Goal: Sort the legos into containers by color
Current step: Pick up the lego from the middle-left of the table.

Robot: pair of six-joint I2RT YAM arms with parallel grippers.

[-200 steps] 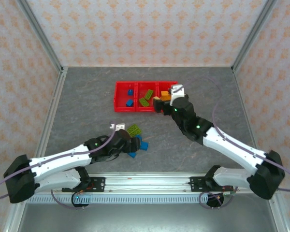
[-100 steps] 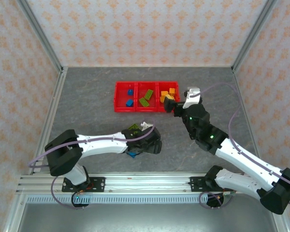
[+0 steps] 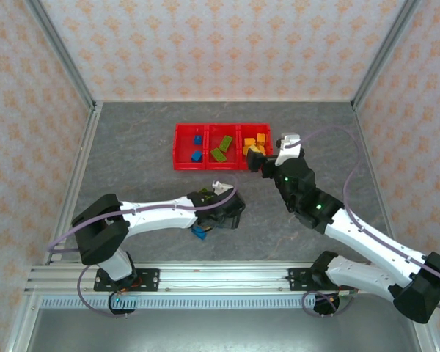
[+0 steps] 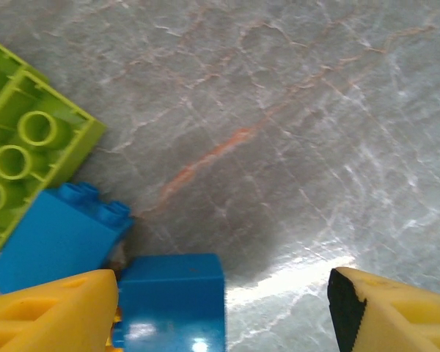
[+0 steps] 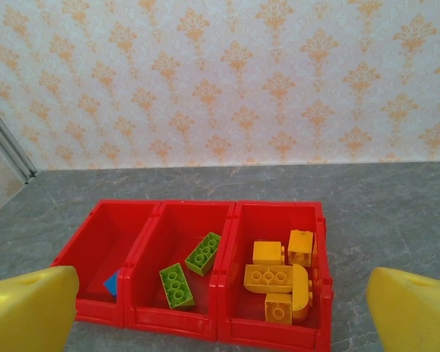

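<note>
While your left gripper [image 4: 221, 287] hangs spread around a blue lego [image 4: 172, 301], you should pinch it, then feed the leftmost container [image 3: 185, 143].

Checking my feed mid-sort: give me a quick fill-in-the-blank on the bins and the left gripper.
The orange legos lie in the red tray's ___ bin. The middle bin holds ___ green legos. The left gripper stands open over a lego coloured ___.
Missing words: right; two; blue.
</note>
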